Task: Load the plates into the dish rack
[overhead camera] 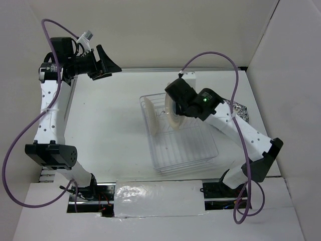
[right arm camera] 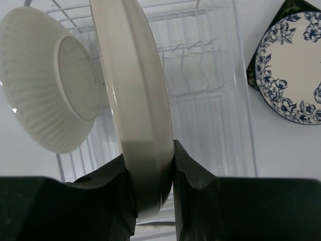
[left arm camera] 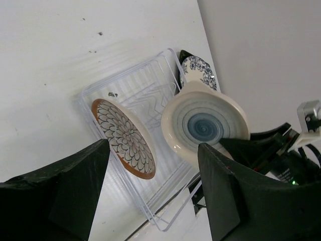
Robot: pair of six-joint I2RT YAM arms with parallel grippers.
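Your right gripper (right arm camera: 149, 165) pinches the blue-centre plate (left arm camera: 205, 125) over the dish rack (overhead camera: 185, 168), so lower it between the wires; your left gripper (overhead camera: 106, 63) is open and empty.

The top camera looks down from high up on the near side at the whole white table (overhead camera: 110, 130). The left wrist camera sees the silver wire dish rack (left arm camera: 148, 93) from far off. The right wrist camera is close up, looking along the edge of a cream round plate (right arm camera: 140, 100). All share the rack.

The left arm (overhead camera: 50, 116) and right arm (overhead camera: 242, 129) had white links, black joints and black jaws, each trailing a purple cable (overhead camera: 213, 52); a green light (overhead camera: 204, 99) marked the right.
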